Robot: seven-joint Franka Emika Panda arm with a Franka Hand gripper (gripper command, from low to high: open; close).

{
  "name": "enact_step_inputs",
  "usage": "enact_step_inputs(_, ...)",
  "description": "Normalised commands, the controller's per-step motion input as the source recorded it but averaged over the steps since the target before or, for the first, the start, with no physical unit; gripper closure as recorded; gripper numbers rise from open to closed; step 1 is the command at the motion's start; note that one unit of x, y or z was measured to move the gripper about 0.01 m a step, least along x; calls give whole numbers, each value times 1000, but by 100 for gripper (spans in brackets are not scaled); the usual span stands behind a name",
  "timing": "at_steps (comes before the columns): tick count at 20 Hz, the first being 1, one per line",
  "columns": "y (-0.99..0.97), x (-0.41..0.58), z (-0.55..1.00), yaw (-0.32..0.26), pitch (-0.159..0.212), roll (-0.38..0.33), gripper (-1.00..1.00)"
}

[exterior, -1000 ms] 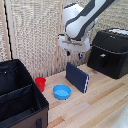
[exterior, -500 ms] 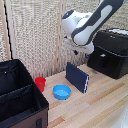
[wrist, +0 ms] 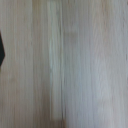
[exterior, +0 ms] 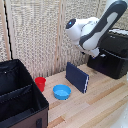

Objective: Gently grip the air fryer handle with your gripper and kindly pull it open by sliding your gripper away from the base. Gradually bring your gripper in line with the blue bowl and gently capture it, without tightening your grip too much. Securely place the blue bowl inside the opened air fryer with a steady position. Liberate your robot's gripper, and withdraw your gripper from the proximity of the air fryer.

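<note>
The black boxy air fryer [exterior: 114, 56] stands on the wooden table at the exterior view's right. The small bright-blue bowl [exterior: 62, 92] sits upright on the table near the middle, free of the arm. My gripper [exterior: 93, 50] hangs at the end of the white arm, just in front of the air fryer's upper front and well above and to the right of the bowl. Its fingers are blurred against the black appliance, but they are open. The wrist view shows blurred wood and a dark fingertip at its left edge.
A dark-blue flat slab [exterior: 77, 77] stands tilted between the bowl and the air fryer. A red cup [exterior: 40, 83] stands left of the bowl. A big black fabric bin [exterior: 20, 100] fills the near left. A dark fingertip [wrist: 1, 50] touches the wrist view's edge.
The arm has swung toward the exterior view's right, from above the slab to the air fryer's front. The bowl, cup and slab have not moved.
</note>
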Motion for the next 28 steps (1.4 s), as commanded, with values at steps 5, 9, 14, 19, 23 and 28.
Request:
enact_step_inputs(5, -593, 0, -182, 91, -61, -140, -100)
enact_step_inputs(9, -601, -9, -215, 111, -54, -118, -100)
enact_step_inputs(14, -559, -151, -273, 103, -6, -84, -100)
enact_step_inputs(19, -561, -180, -262, 161, 0, -40, -100)
enact_step_inputs(23, -529, -15, -214, 209, 0, -27, -100)
enact_step_inputs(28, -445, -2, -63, 237, -34, -64, -100)
